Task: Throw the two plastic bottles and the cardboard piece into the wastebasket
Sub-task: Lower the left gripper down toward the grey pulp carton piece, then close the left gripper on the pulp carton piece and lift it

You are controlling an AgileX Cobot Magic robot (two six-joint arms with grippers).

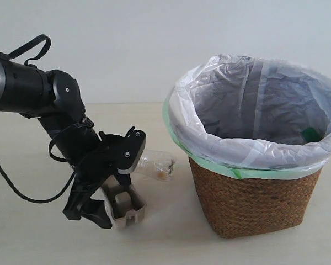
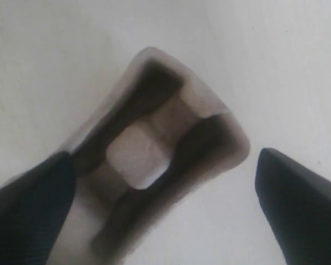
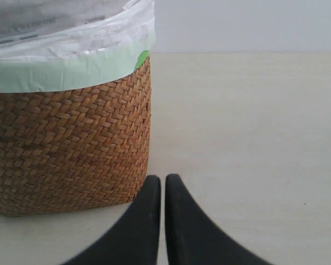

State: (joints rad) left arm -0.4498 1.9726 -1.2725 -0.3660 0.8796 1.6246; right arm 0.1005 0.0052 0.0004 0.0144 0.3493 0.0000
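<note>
The grey-beige cardboard piece (image 1: 126,207) lies on the table left of the wastebasket (image 1: 254,199). My left gripper (image 1: 94,215) is open and reaches down around it. In the left wrist view the cardboard piece (image 2: 154,165) sits between the fingers, against one fingertip (image 2: 44,193) and apart from the other. A clear plastic bottle (image 1: 154,164) lies on its side just behind that gripper, its cap hidden. Something green (image 1: 309,134) shows deep inside the bag; what it is cannot be told. My right gripper (image 3: 163,179) is shut on nothing, well above the table beside the wastebasket (image 3: 71,143).
The wastebasket's white bag liner (image 1: 254,99) stands wide open, with a green bag edge (image 1: 226,168) below its rim. The pale table (image 1: 22,237) carries all of it. A black cable (image 1: 11,182) loops down from the left arm.
</note>
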